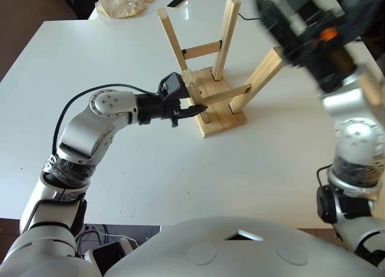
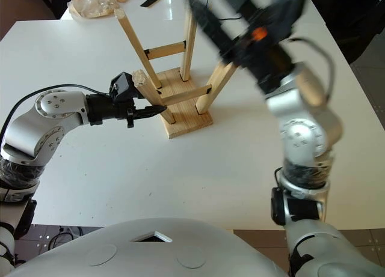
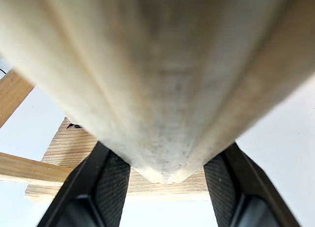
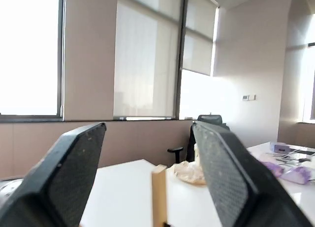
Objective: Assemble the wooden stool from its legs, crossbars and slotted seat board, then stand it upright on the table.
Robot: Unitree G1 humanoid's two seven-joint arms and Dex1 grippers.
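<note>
text: none legible | stool (image 1: 219,122): bare wood, no print or label readable | bag (image 1: 122,3) behind the stool: too small to read anything

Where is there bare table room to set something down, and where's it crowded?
Free: the table between the seat board and its near edge, and right of the legs. Crowded: around the leg that the left gripper clamps, and by the bag far left.

Stool (image 1: 219,112) inverted, centred on table (image 1: 120,169), left tool (image 1: 198,110) around its near-left leg (image 2: 147,86), bag (image 1: 122,3) behind
</note>
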